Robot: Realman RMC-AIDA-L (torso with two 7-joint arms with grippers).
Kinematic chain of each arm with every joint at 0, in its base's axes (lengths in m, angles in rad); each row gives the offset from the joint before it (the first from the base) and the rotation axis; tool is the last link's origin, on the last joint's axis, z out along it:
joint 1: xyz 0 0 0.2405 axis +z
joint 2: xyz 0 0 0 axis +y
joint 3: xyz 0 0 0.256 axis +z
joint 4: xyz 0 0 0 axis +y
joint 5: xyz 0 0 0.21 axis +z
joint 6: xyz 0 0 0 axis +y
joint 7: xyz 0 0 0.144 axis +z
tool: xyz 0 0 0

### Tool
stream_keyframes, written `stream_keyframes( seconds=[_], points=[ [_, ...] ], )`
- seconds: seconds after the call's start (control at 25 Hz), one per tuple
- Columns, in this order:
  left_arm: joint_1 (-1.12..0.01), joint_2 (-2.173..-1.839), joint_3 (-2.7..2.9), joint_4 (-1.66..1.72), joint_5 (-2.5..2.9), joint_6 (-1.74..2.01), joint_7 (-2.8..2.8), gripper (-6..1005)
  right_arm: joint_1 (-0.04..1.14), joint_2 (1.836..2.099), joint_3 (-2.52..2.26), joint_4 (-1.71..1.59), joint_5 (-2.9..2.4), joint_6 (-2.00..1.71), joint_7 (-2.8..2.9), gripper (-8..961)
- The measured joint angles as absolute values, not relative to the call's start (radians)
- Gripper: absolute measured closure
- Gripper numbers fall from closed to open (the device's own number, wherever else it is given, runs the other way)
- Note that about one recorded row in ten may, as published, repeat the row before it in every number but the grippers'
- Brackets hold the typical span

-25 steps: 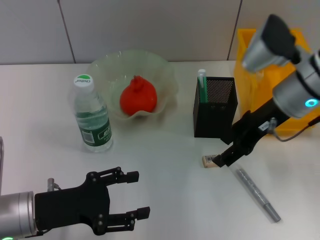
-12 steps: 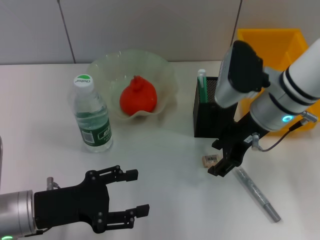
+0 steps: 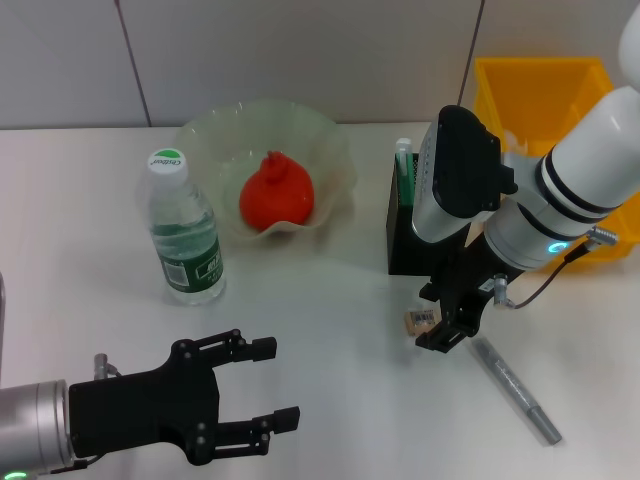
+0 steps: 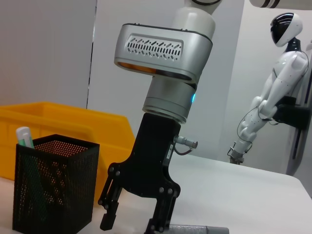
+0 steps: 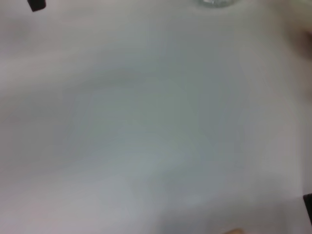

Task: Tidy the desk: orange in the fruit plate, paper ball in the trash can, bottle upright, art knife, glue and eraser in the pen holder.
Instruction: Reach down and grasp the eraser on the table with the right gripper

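Fingers spread wide on the left gripper [image 3: 268, 390], which hangs low over the near edge of the white table [image 3: 330, 400], holding nothing; a little farther in and to the right, the right gripper [image 3: 440, 325] points down at the tabletop with its two black fingers apart, as the left wrist view shows plainly [image 4: 134, 222]; the eraser [image 3: 421, 320] lies flat on the table right at those fingertips, not lifted, though I cannot tell whether they touch it; just beside the gripper on its right a grey pen-like knife [image 3: 515, 388] lies slantwise on the table; behind the gripper stands the pen holder [image 3: 408, 245], upright, with a green-and-white glue stick [image 3: 404, 170] poking out of its left corner; over to the left the bottle [image 3: 186, 235] stands upright, cap on; beyond it the orange [image 3: 277, 195] sits inside the fruit plate [image 3: 330, 140]; farthest back on the right, against the wall, is the trash can [image 3: 540, 85], partly hidden by the right arm.
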State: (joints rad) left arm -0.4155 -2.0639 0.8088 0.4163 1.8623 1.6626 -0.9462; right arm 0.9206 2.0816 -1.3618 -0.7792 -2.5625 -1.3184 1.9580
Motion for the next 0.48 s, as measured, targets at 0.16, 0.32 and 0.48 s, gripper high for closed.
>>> stream_keyframes(
  seconds=[0.16,0.32,0.48],
  points=[
    [-0.416,-2.065,0.808,0.416,1.861,1.662,-0.946,202,0.922,2.082,-1.376,-0.772,-2.562,-1.300,1.953,258],
    [-0.416,-2.066,0.808,0.416,1.858,1.662,-0.948,202,0.923,2.085,-1.413,-0.758,-2.562,-1.262,1.953,402],
    [-0.414,-2.066,0.808,0.414,1.853,1.661,-0.948,202,0.923,2.086,-1.415,-0.757,-2.562,-1.250,1.953,418]
  ],
)
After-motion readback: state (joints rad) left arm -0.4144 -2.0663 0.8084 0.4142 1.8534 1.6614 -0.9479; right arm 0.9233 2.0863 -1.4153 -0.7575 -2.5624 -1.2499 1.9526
